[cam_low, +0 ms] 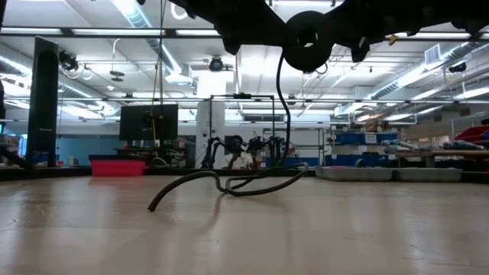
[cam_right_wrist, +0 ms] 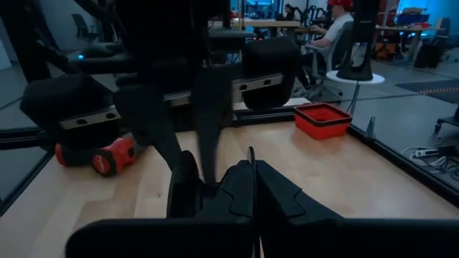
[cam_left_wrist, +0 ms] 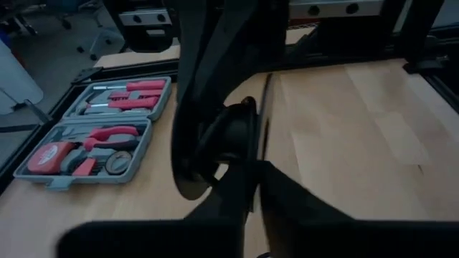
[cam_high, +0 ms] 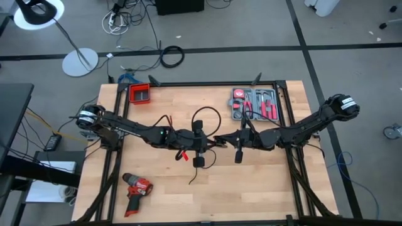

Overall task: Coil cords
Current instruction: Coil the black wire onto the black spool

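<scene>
Both arms reach in low from the counter's side edges and meet near its middle, forearms almost level, wrists facing each other.

Left gripper is at centre, just left of the right gripper; the two nearly touch. Both are raised off the counter.

Cord: thin, black. One part makes an open loop on the counter behind the grippers; another part runs forward past them to a loose end. In the low view a strand hangs down from the grippers and the rest lies in low curves on the wood.

Left fingers: nearly together, with a round dark disc between them. Right fingers: pressed together; whether any cord is caught between them I cannot tell.

Drill: red, lying near the front left. Red bin at the back left corner. Open grey tool case with red-handled tools at the back right.

No readable writing anywhere.
</scene>
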Tool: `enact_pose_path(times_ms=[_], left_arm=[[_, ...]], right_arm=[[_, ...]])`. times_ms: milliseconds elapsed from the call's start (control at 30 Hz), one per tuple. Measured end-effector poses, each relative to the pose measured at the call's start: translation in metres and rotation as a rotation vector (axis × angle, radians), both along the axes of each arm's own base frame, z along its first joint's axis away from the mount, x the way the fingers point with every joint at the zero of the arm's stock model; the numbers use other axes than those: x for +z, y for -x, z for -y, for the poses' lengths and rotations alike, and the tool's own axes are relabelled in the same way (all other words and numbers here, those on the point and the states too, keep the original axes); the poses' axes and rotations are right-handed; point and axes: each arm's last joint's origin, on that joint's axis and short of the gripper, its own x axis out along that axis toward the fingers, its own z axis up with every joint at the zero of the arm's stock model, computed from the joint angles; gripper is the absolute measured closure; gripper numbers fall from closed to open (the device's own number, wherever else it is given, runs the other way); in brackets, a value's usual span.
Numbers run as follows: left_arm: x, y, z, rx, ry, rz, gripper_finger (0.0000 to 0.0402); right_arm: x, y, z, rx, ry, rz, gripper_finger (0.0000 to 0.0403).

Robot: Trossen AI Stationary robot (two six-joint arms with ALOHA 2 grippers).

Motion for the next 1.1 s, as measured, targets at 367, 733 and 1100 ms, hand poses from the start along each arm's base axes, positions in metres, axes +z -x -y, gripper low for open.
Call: enact_pose_path(times_ms=[367,733,1100], left_arm=[[0.001,0.000,0.000,0.032,0.029,0.008,0.0399],[0.000,0.000,-0.002,0.056,0.018,-0.005,0.0401],[0.011,0.006,-0.002,0.015,-0.022,-0.046,0.0401]], right_arm=[[0.001,0.000,-0.001,0.020,-0.016,0.012,0.0364],[0.019,0.014,-0.009,0.086,0.003,0.080,0.0242],[0.013,0.042,0.003,0.030,-0.048,-0.151,0.0248]])
